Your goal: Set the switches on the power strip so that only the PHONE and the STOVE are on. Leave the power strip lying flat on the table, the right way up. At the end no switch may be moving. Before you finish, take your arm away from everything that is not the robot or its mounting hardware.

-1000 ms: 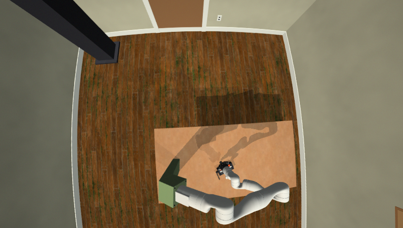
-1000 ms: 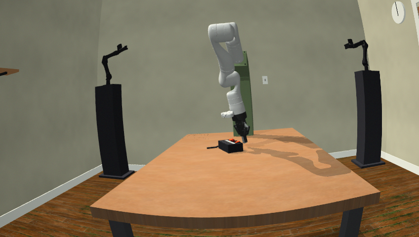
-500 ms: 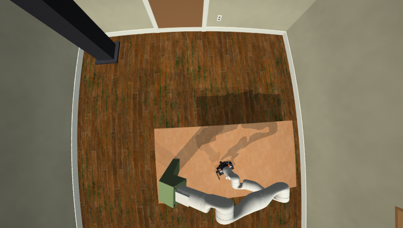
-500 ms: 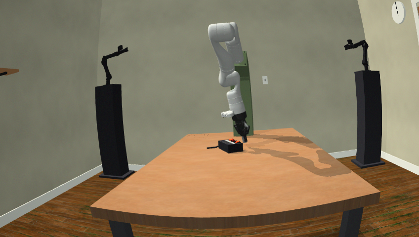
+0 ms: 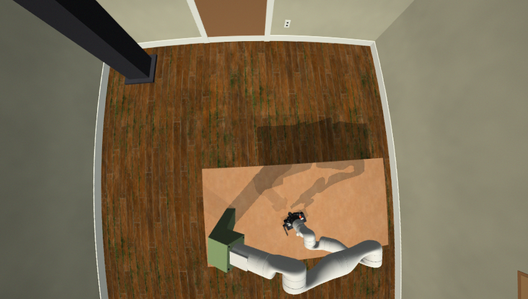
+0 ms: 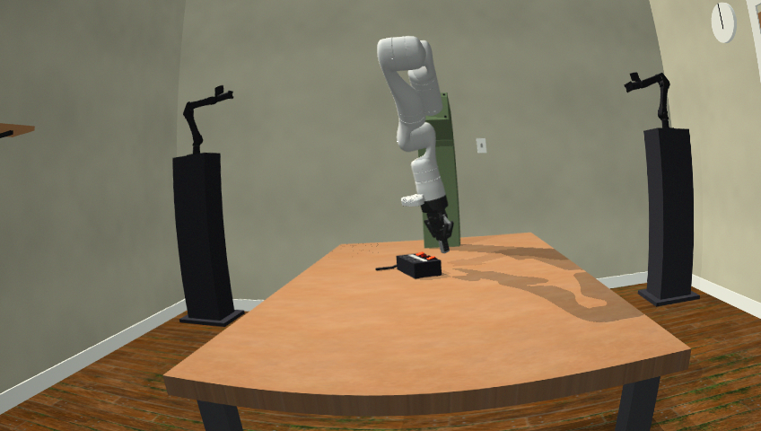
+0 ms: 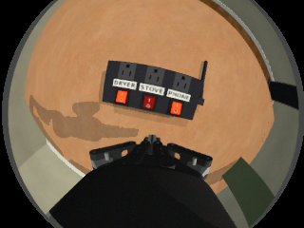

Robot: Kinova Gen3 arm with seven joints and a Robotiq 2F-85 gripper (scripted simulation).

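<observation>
Closed, empty gripper (image 7: 151,142) — power strip (image 7: 156,83) just beyond its tips, long axis running left–right across the tabletop (image 7: 76,38).

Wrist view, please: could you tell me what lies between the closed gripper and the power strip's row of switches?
Nothing but bare table. In the wrist view the shut gripper holds nothing, apart from the power strip, with no object between.

Arm (image 6: 424,176) angled downward, hand (image 6: 442,246) fully closed, empty
</observation>
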